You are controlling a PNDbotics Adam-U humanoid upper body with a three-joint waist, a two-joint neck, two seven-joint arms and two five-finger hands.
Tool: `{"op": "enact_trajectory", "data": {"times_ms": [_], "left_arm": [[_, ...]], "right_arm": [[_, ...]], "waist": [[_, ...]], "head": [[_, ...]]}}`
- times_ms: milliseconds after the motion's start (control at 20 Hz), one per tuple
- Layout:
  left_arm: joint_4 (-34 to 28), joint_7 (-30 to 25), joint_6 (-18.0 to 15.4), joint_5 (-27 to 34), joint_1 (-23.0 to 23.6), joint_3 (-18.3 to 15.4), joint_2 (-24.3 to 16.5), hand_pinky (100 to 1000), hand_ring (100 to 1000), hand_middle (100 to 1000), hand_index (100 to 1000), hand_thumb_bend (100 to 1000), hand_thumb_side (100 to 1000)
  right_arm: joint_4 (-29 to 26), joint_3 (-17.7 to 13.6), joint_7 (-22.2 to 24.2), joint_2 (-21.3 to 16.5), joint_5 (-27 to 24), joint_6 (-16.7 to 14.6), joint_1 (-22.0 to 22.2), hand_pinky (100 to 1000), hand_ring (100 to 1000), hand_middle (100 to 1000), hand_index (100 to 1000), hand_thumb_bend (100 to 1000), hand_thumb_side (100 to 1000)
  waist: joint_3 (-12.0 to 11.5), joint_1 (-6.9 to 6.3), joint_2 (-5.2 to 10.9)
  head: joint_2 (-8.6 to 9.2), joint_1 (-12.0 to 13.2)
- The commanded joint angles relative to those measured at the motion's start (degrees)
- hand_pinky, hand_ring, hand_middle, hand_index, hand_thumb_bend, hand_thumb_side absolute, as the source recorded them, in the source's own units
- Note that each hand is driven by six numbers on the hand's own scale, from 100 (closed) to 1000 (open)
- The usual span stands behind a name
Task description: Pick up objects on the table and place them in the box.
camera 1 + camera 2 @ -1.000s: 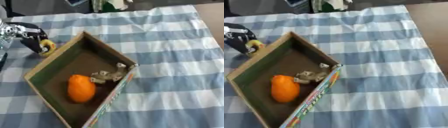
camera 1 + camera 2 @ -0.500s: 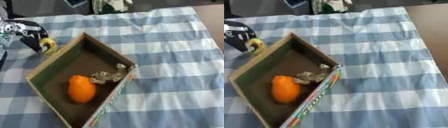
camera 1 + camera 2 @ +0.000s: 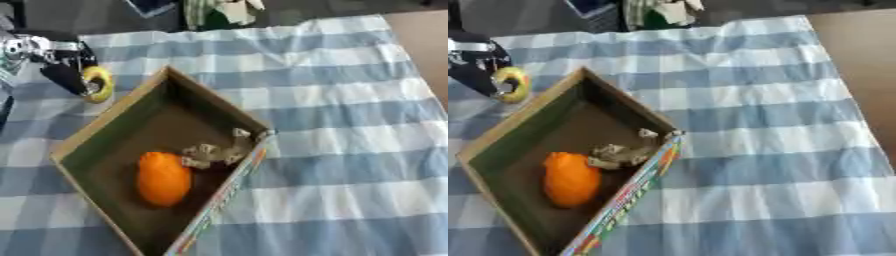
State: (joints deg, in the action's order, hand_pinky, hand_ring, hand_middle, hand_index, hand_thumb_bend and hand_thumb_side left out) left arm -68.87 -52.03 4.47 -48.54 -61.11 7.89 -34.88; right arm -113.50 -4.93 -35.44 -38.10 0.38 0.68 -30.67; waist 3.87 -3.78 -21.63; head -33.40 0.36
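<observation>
yellow ring (image 3: 98, 84) pinched in your left hand (image 3: 61, 65), just outside box (image 3: 105, 120) far-left rim; cloth (image 3: 350, 150) w/ open room to the right.

Matt cardboard box (image 3: 114, 115) – soft checked cloth (image 3: 350, 125) – smooth orange fruit (image 3: 163, 178)

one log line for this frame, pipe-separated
left hand: shut on yellow ring, just outside box far-left wall | right hand: not in view | in box: orange object, crumpled grey piece | cloth: blue check
</observation>
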Motion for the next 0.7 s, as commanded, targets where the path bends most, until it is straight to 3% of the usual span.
{"op": "enact_trajectory", "data": {"times_ms": [50,400,700], "left_arm": [[-4.7,0.1,-0.4,0.7,-1.3,-0.4,-2.7,421,594,516,604,100,338],[-19.9,0.5,-1.7,4.5,0.2,2.3,-3.7,432,587,515,597,100,333],[-30.2,2.7,1.8,7.8,1.5,4.9,-3.7,419,578,509,592,100,331]], "right_arm": [[-1.1,-0.7,-0.1,-1.1,-0.3,0.1,-0.4,698,780,695,775,100,691],[-1.1,-0.6,0.0,-1.1,-0.5,0.1,-0.6,699,781,694,775,100,690],[-1.1,-0.5,0.1,-1.0,-0.5,0.1,-0.9,700,781,694,775,100,688]], "waist": [[0.0,0.17,1.74],[-0.1,0.19,2.11],[0.2,0.28,2.22]], "head": [[-0.58,-0.4],[-1.79,-2.1],[-2.18,-2.7]]}}
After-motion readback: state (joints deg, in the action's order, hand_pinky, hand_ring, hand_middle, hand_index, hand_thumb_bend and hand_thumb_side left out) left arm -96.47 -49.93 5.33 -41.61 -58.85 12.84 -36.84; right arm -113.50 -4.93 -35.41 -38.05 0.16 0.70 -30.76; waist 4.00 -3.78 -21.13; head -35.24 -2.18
